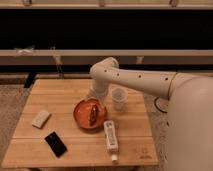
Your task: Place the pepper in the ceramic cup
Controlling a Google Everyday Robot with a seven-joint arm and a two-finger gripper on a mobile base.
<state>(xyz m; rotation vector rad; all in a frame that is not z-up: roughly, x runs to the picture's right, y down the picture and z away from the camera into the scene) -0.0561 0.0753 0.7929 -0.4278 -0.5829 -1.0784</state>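
Observation:
The pepper [93, 114] is a small dark-red chili lying inside the round orange bowl [82, 120] near the middle of the wooden table. The ceramic cup [119, 98] is pale and tapered and stands upright just right of and behind the bowl. My white arm reaches in from the right and bends down at its elbow. The gripper [96, 95] hangs at the far rim of the bowl, just above and behind the pepper and left of the cup.
A white bottle [111, 135] lies on its side in front of the bowl. A black phone [55, 144] and a beige sponge [41, 118] lie on the table's left part. The wooden table [45, 92] ends close in front; a railing runs behind.

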